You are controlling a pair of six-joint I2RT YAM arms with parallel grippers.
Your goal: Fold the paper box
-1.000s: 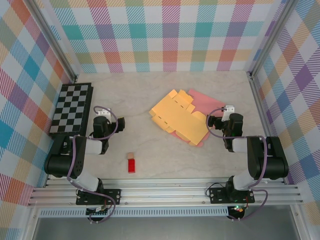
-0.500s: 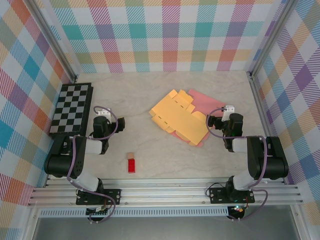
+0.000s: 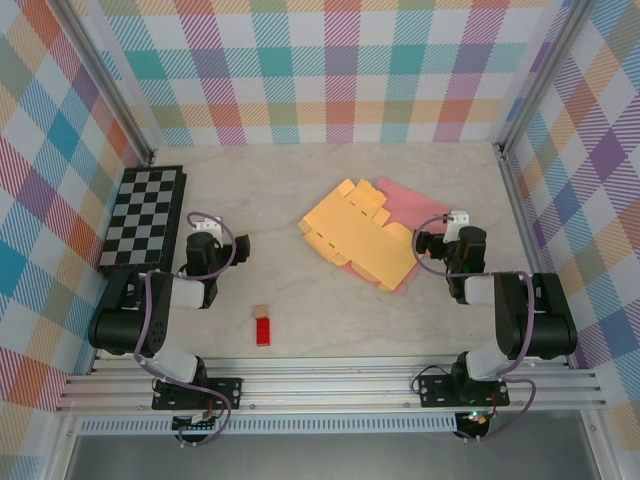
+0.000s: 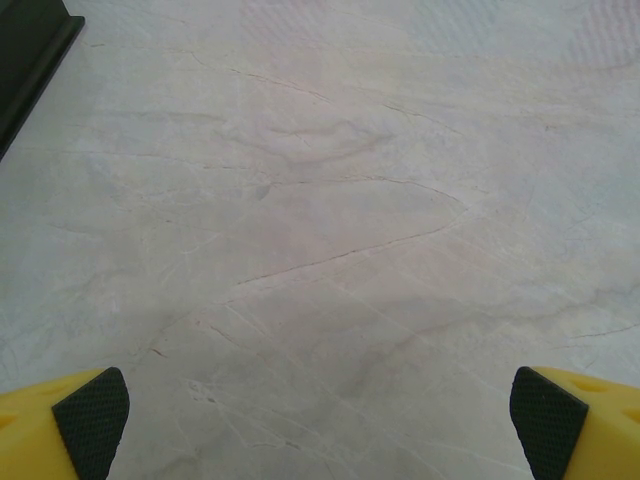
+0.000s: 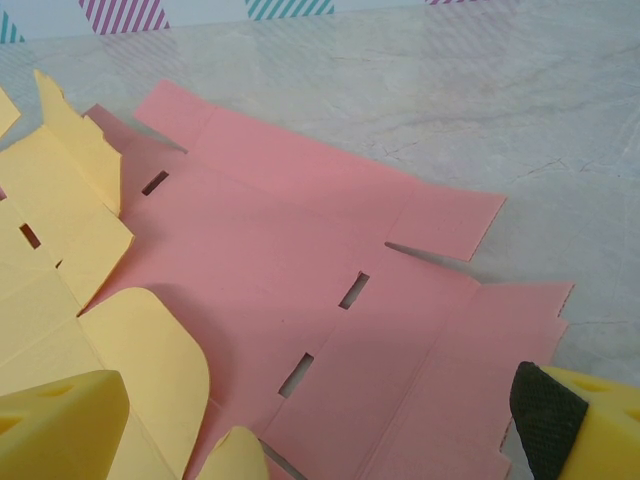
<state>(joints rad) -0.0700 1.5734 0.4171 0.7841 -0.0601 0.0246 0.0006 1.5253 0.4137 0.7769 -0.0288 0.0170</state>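
The paper box is a flat yellow-orange cut-out (image 3: 355, 238) lying unfolded right of the table's centre, on top of a flat pink cut-out (image 3: 405, 200). In the right wrist view the pink sheet (image 5: 330, 290) with its slots spreads under the jaws, and the yellow sheet (image 5: 70, 230) overlaps it at the left. My right gripper (image 3: 425, 245) (image 5: 315, 425) stands open, low at the sheets' right edge, with nothing between its fingers. My left gripper (image 3: 243, 243) (image 4: 320, 425) is open over bare table, well left of the sheets.
A black-and-white chessboard (image 3: 143, 215) lies at the left; its corner (image 4: 30, 50) shows in the left wrist view. A red block (image 3: 263, 331) and a small tan cube (image 3: 260, 312) sit near the front. Checked walls close off three sides.
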